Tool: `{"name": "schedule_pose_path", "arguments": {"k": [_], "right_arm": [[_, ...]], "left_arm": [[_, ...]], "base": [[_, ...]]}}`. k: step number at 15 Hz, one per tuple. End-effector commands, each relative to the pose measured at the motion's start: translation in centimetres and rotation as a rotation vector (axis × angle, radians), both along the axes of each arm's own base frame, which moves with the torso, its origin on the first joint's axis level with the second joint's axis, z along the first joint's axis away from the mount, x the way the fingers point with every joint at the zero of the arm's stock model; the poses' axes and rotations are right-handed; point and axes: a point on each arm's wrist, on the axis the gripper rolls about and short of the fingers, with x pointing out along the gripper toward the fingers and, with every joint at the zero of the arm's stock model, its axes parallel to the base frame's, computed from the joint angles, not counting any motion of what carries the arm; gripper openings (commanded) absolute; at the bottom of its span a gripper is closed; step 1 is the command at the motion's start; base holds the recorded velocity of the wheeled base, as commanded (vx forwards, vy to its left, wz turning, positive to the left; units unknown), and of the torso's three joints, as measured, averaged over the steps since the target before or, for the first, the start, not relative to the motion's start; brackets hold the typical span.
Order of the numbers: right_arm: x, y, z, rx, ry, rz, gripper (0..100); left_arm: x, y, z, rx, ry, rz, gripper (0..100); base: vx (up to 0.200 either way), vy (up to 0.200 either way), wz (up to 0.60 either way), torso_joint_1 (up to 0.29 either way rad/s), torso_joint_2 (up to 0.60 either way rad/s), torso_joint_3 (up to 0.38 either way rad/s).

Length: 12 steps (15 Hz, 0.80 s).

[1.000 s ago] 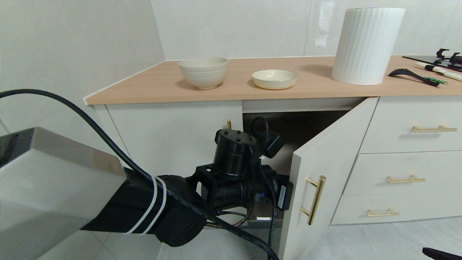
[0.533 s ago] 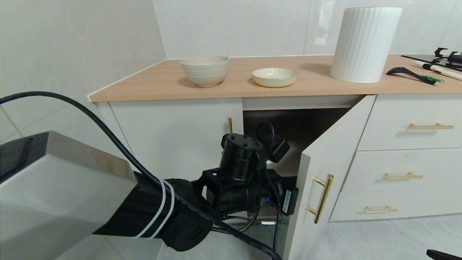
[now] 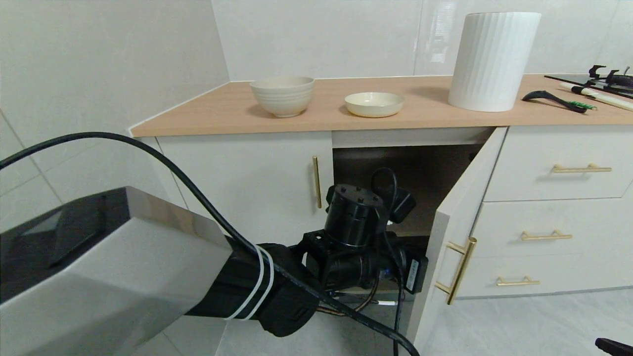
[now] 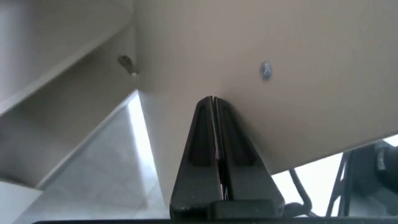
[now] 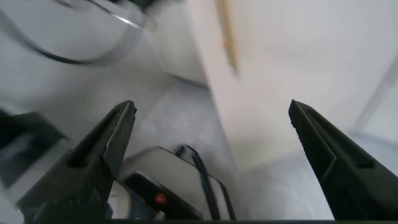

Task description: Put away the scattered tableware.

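The left tool (image 4: 212, 102), pressed together, sits at the inner face of the cupboard door (image 3: 462, 188), seemingly to push it wide for the bowl (image 3: 282, 95) and dish (image 3: 374, 104) waiting on the bench (image 3: 198, 116) above it

The open cupboard (image 3: 420, 168) sits under the counter (image 3: 198, 116). Directly above the cupboard, on the counter, lies the dish (image 3: 374, 104). The bowl (image 3: 282, 95) stands above and left of the cupboard. The canister (image 3: 492, 62) stands above and right, with a utensil (image 3: 551, 97) farther right. The cupboard's door (image 3: 460, 207) swings out from its right side, and 3 drawers (image 3: 559, 198) stack right of the cupboard. The left arm (image 3: 356, 237) sits low, just before the cupboard's opening.
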Motion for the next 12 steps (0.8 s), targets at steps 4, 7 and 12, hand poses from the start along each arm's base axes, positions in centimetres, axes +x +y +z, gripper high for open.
{"name": "schedule_pose_path", "arguments": {"k": [4, 7, 12], "right_arm": [[-1.6, -0.4, 1.3, 0.064, -0.123, 0.085, 100], [-1.9, -0.2, 3.6, 0.158, -0.127, 0.171, 100], [-0.7, 0.3, 4.6, 0.175, -0.047, 0.242, 100]], "left_arm": [[-1.7, -2.0, 0.2, -0.028, 0.009, -0.06, 0], [-3.7, -4.8, 0.3, -0.061, 0.011, -0.188, 0], [-5.1, -6.7, 0.3, -0.086, 0.016, -0.204, 0]], "base": [[0.0, 0.0, 0.0, 0.0, 0.0, 0.0], [0.0, 0.0, 0.0, 0.0, 0.0, 0.0], [0.0, 0.0, 0.0, 0.0, 0.0, 0.0]]}}
